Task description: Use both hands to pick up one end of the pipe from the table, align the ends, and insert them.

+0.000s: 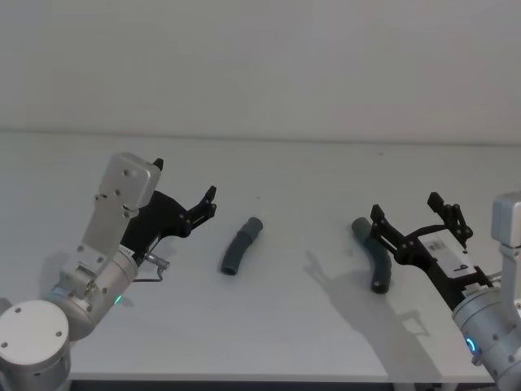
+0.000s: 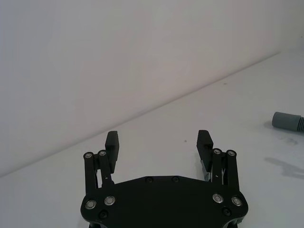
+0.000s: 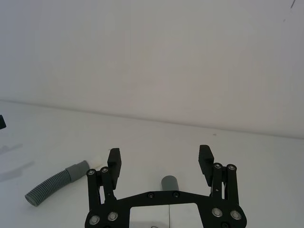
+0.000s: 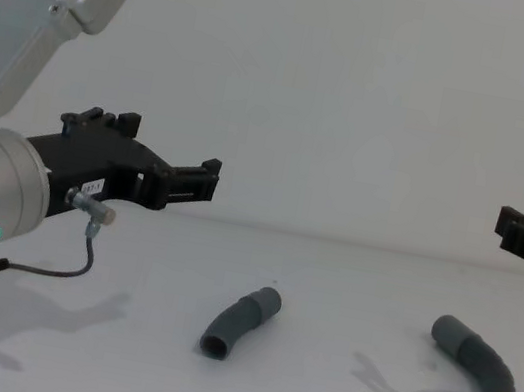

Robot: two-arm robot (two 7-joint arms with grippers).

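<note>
- Pipe: two bent pieces, both lying loose on the table (image 1: 285, 346). Neither sits between any jaws.
- Jaws of the left gripper (image 1: 185, 179): spread wide, empty. It hangs above the table toward the left edge and points at the left piece (image 1: 241, 247), with clear space between them.
- Jaws of the right gripper (image 1: 405, 205): spread wide, empty. It hovers over the right piece (image 1: 374, 257). In the right wrist view that piece's near cuff (image 3: 169, 182) shows low between the fingers. The chest view puts the gripper clear above it, no contact.
- Left piece near the table's middle, right piece toward the right edge. They lie well apart, ends not lined up.
- Progress, my reading: nothing lifted yet. Both grasps, the aligning and the inserting are all left.
- Hard to make out: a pale spot just past the left piece's cuff in the right wrist view may be the narrower white tip, unsure against the white table. Right gripper is cut off at the chest view's edge. A grey cuff (image 2: 286, 121) is cut by the left wrist view's edge.
</note>
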